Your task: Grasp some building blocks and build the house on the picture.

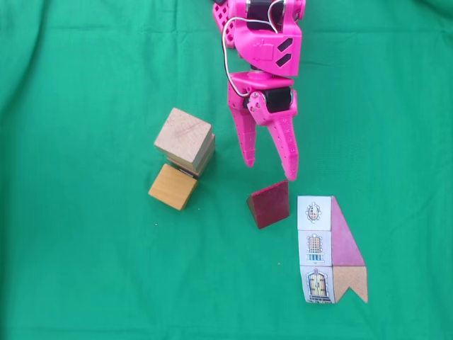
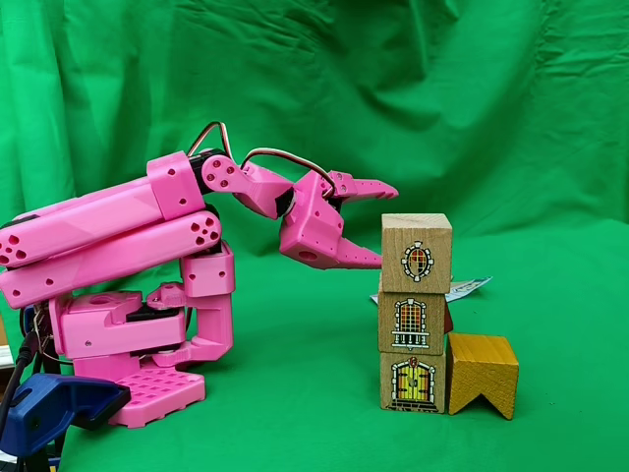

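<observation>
Nearest in a fixed view, three tan cubes (image 2: 415, 313) stand stacked, the orange block (image 2: 483, 373) touching their base. Behind the stack lies the red wedge (image 1: 270, 204), the picture (image 1: 330, 249) just beside it. The pink gripper (image 1: 270, 170) hovers beyond, fingers spread wide, empty.

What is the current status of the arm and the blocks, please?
Pincer open, empty. Three tan cubes stacked, orange block beside. Red wedge unplaced, near the picture.
</observation>
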